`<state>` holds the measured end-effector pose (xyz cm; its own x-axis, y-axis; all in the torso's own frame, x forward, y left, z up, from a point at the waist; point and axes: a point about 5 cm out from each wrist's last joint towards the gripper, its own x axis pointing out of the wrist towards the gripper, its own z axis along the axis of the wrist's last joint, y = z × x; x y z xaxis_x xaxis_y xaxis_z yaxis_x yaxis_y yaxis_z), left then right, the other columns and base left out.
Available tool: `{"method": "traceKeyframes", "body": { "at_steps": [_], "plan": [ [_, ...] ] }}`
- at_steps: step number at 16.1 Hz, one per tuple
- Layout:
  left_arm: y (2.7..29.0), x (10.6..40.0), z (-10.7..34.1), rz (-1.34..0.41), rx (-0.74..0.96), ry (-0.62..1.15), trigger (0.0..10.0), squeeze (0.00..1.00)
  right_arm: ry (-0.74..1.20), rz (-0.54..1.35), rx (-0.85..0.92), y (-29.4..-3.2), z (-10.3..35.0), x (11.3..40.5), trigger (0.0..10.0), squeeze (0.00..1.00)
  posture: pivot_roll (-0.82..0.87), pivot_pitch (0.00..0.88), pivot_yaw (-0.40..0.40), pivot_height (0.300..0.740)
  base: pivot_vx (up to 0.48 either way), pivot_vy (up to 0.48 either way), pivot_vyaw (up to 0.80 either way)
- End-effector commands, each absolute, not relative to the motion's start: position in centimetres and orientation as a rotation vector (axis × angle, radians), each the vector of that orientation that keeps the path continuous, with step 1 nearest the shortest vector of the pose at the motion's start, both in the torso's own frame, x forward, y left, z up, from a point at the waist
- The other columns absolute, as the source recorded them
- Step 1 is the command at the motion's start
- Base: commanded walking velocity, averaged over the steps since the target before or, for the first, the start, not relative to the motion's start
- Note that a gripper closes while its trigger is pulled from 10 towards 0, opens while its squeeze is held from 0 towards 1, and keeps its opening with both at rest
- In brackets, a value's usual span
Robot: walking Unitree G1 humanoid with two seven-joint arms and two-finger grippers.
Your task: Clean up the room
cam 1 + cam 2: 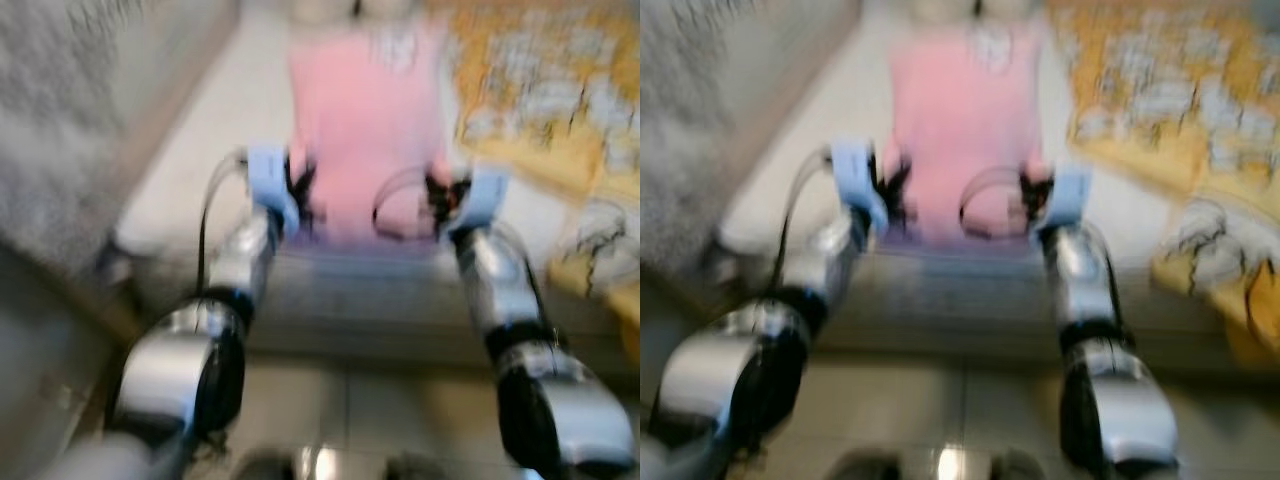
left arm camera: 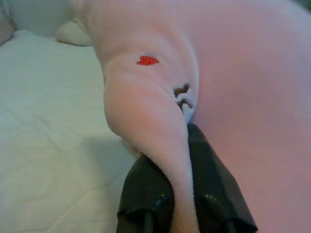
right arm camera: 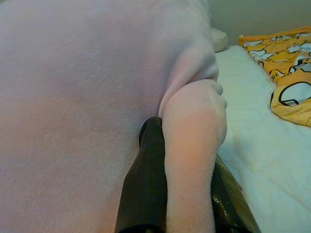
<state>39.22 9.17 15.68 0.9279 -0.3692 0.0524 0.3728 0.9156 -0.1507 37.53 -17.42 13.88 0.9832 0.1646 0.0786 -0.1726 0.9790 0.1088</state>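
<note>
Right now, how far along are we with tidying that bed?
Done: both grips look secured. The left gripper pinches a fold of the soft pink fleece pillow, and the right gripper pinches another fold. In hand: the pillow is held by both sides over the white quilted bed. Left: laying it down, and the orange and white patterned cloth is still crumpled beside it.

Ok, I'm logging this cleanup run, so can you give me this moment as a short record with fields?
surface: white bed
held item: pink pillow, held over the bed
left pincer: shut on a fold at the pillow's edge
right pincer: shut on a fold at the pillow's other edge
nearby: yellow patterned cloth on the bed, on the robot's right
image quality: head views blurred
</note>
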Motion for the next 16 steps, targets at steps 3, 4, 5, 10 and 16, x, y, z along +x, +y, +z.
{"method": "traceKeyframes", "body": {
  "at_steps": [3,4,5,10,16],
  "plan": [
    [10.66,39.71,16.90,-0.336,-0.153,-0.074,0.0,0.00,-0.122,0.175,0.118,-17.04,15.33,38.09,0.0,0.00,-0.06,0.000,0.035,0.740,0.000,0.480,0.00],
    [10.70,39.73,16.92,-0.335,-0.150,-0.073,0.0,0.00,-0.122,0.177,0.117,-17.00,15.40,38.14,0.0,0.00,-0.06,0.000,0.031,0.740,0.000,0.480,0.00],
    [10.72,39.75,16.89,-0.332,-0.143,-0.069,0.0,0.00,-0.118,0.173,0.109,-17.05,15.49,38.24,0.0,0.00,-0.06,0.000,0.029,0.740,0.000,0.480,0.00],
    [10.29,39.73,16.57,-0.330,-0.116,-0.039,10.0,0.00,-0.110,0.125,0.079,-17.82,15.52,38.30,10.0,0.00,-0.07,0.000,0.030,0.740,0.093,0.052,0.00],
    [10.06,39.67,16.28,-0.312,-0.122,-0.025,10.0,0.00,-0.107,0.133,0.073,-17.21,14.99,38.10,10.0,0.00,-0.07,0.000,0.037,0.740,0.471,0.000,0.00]
  ]
}}
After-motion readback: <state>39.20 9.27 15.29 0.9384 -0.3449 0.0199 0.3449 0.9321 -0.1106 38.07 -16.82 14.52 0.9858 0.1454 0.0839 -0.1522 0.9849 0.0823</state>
